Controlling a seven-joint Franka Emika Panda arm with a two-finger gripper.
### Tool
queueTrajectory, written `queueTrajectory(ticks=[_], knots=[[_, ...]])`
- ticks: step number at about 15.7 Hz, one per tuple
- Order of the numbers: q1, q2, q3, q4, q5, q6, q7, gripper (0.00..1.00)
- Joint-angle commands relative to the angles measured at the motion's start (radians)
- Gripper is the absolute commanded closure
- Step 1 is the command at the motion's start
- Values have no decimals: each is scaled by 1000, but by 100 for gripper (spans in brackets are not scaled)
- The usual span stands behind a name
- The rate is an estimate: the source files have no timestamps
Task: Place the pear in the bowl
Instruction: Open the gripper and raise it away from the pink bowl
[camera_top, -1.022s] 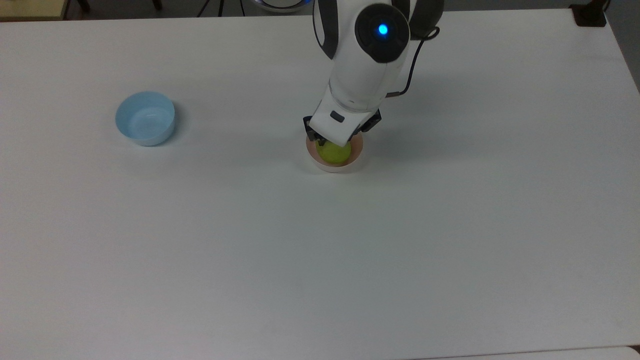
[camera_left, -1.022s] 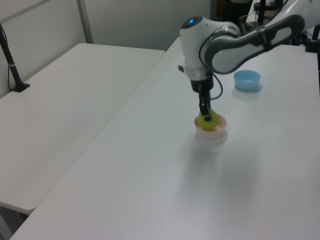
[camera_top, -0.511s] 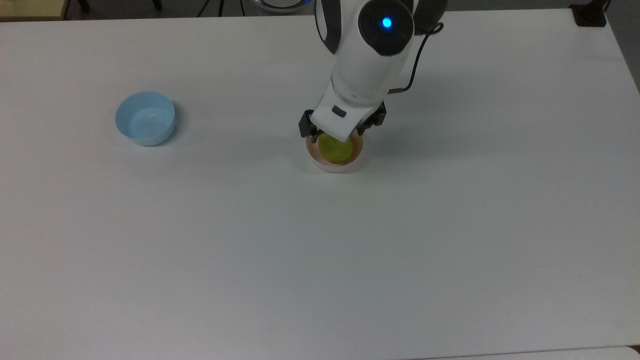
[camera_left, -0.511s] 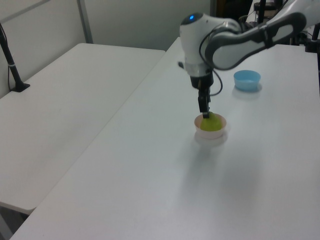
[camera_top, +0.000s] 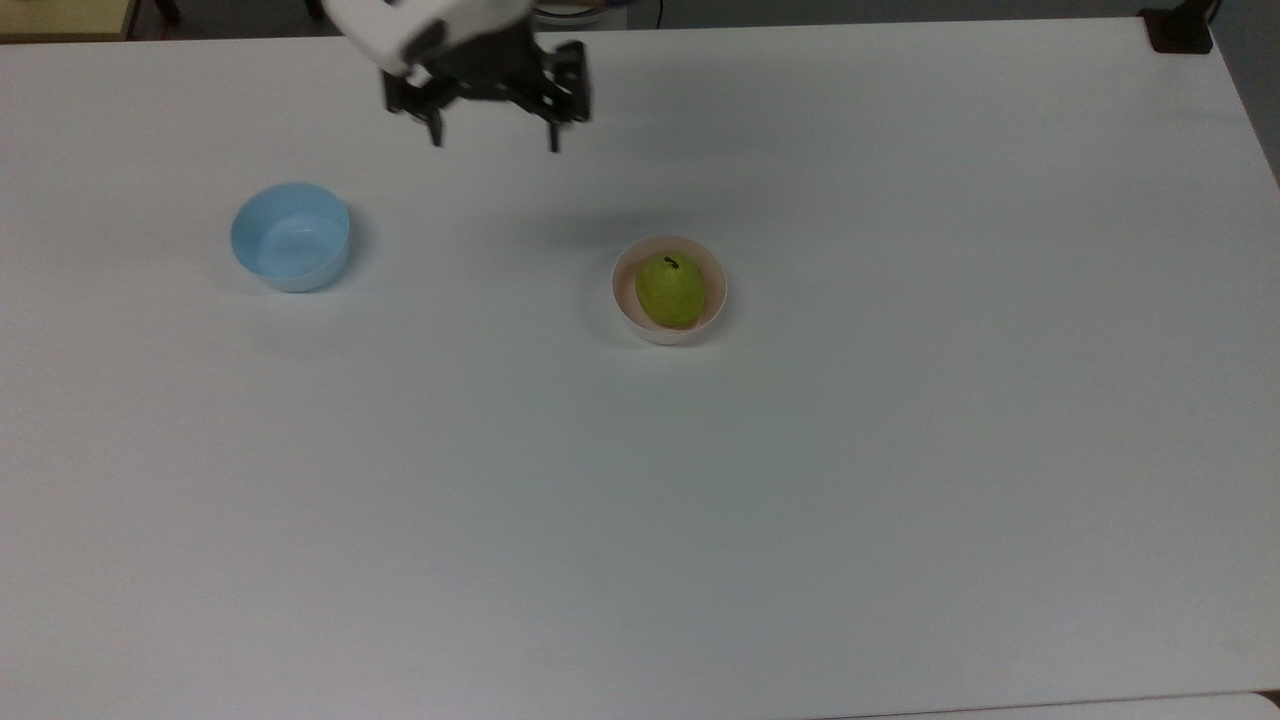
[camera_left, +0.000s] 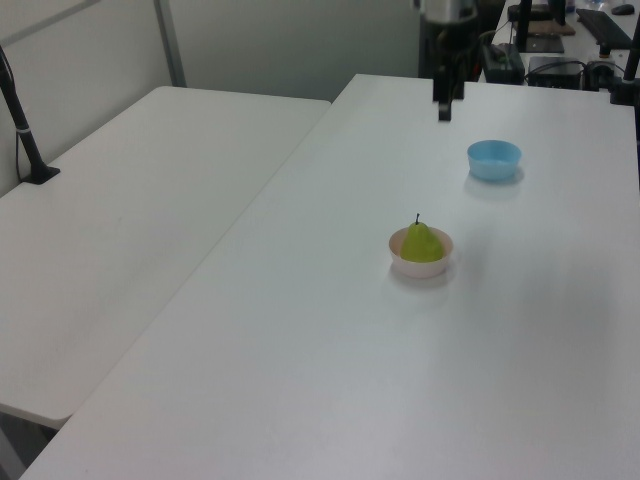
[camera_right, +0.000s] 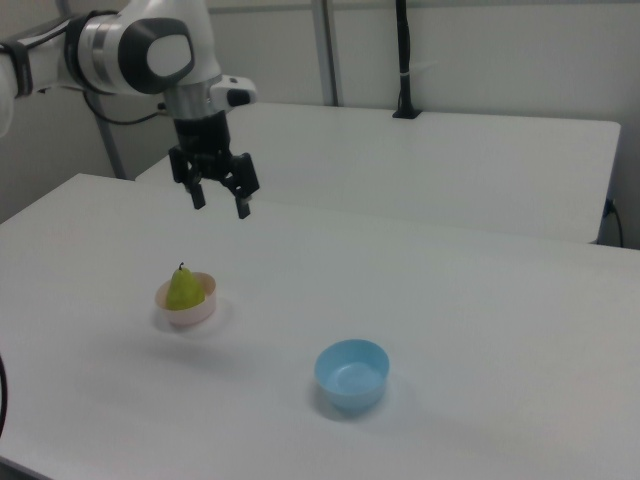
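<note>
We see the black two-finger gripper (camera_top: 494, 140) raised with fingers apart, well clear of the glossy yellow-green pear (camera_top: 670, 290) resting in the pale pink plastic bowl (camera_top: 625, 310).

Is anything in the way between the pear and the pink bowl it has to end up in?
Nothing visible does: the pear already sits inside the pink bowl, stem up. The gripper hangs open and empty above the table, apart from it. The blue bowl stands well aside.

Yellow-green pear (camera_top: 670, 290), seemingly pale pink bowl (camera_top: 624, 305), light blue bowl (camera_top: 290, 237).
</note>
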Motion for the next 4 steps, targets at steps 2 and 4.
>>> queueTrajectory(ticks=[2, 4], knots=[[-103, -58, 40, -35, -4, -23, 4, 0], [-105, -60, 40, -33, -4, -31, 6, 0]])
